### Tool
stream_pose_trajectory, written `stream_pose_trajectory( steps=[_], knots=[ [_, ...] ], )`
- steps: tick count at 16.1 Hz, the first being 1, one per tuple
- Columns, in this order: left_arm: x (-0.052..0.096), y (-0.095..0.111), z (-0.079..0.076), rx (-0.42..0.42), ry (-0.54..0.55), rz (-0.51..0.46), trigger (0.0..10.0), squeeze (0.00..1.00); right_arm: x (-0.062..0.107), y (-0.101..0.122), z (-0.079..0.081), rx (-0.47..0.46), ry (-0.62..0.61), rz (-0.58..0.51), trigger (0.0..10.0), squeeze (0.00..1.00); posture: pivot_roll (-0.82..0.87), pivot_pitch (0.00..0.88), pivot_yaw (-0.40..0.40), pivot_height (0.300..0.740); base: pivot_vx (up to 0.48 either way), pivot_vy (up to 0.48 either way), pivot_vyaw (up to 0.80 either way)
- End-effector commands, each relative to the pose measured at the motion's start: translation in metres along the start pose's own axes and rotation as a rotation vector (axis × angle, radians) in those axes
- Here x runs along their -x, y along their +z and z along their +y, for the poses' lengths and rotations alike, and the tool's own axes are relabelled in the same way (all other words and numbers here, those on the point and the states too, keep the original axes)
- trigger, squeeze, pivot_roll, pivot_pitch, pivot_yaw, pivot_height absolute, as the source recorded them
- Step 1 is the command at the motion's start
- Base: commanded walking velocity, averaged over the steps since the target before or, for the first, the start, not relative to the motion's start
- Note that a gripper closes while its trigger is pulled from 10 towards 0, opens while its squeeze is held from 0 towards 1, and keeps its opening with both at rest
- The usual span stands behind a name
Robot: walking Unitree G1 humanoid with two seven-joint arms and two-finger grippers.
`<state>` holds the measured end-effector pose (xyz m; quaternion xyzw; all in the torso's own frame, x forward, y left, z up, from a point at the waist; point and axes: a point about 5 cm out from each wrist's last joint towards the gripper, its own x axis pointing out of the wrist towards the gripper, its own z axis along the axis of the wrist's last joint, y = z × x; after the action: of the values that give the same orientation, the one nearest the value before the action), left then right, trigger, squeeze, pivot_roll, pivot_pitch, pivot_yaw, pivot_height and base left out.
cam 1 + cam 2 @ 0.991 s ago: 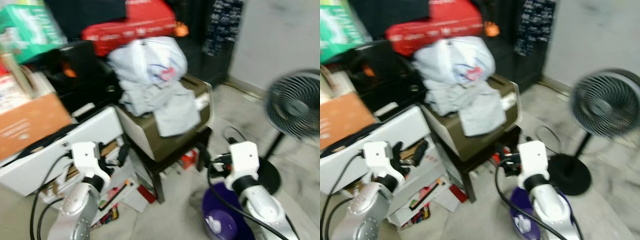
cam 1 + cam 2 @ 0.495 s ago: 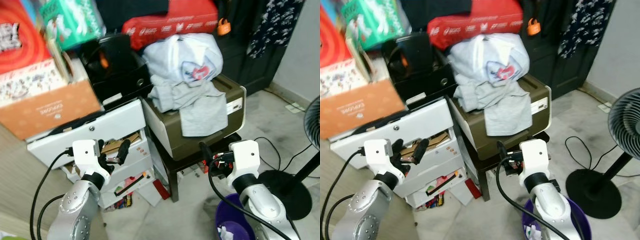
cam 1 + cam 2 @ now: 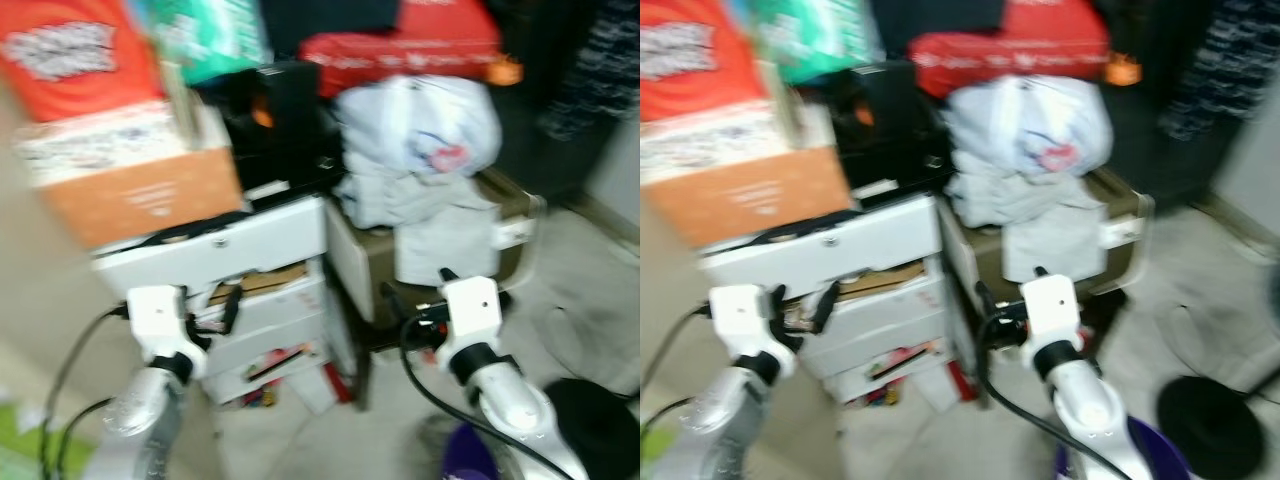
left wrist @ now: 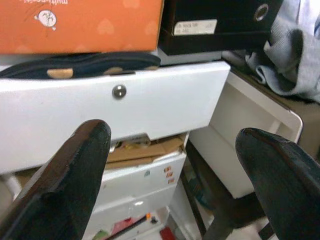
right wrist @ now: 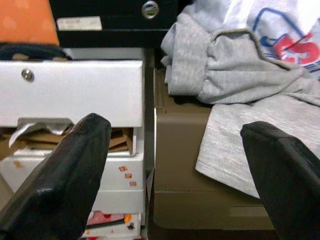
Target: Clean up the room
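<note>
Both sets of fingers are spread wide and empty as the whole body turns to the left. The grey clothes heaped on the brown box sit ahead of the right gripper; the white drawer faces the left gripper.

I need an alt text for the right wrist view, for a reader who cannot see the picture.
Between the open right gripper and its two black fingers, a heap of grey clothes lies on a brown box-shaped cabinet. Beside the cabinet stands a white drawer unit with its top drawer pulled out, cardboard scraps beneath it, and an orange box above.
</note>
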<state>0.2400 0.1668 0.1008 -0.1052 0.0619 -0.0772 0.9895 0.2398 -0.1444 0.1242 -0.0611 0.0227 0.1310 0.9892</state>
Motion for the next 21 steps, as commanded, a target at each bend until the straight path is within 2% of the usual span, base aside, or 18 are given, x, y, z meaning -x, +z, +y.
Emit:
stream_pose_trajectory(
  steps=[1,4,12,17,21],
  knots=[
    [-0.0005,0.0038,0.0025,-0.029,0.003,-0.009,10.0,0.00,-0.0009,-0.0011,0.0008,-0.009,0.002,0.000,10.0,0.00,-0.23,0.024,0.066,0.740,0.000,0.000,0.49],
    [-0.0021,0.0033,0.0029,-0.036,0.000,-0.005,10.0,0.00,-0.0007,-0.0018,0.0006,-0.007,-0.004,0.000,10.0,0.00,-0.23,0.020,0.071,0.740,0.000,0.000,0.16],
    [-0.0003,0.0031,0.0026,-0.023,-0.009,-0.001,10.0,0.00,-0.0010,-0.0029,0.0023,-0.010,0.005,0.004,10.0,0.00,-0.22,0.026,0.070,0.740,0.000,0.000,0.49],
    [-0.0002,0.0031,0.0035,-0.009,-0.008,-0.001,10.0,0.00,-0.0013,-0.0030,0.0034,-0.009,0.003,0.004,10.0,0.00,-0.22,0.031,0.075,0.740,0.000,0.000,0.00],
    [-0.0006,0.0030,0.0039,0.000,-0.007,0.000,10.0,0.00,-0.0014,-0.0038,0.0037,0.004,0.004,0.006,10.0,0.00,-0.22,0.031,0.075,0.740,0.000,0.000,0.71]
  ],
)
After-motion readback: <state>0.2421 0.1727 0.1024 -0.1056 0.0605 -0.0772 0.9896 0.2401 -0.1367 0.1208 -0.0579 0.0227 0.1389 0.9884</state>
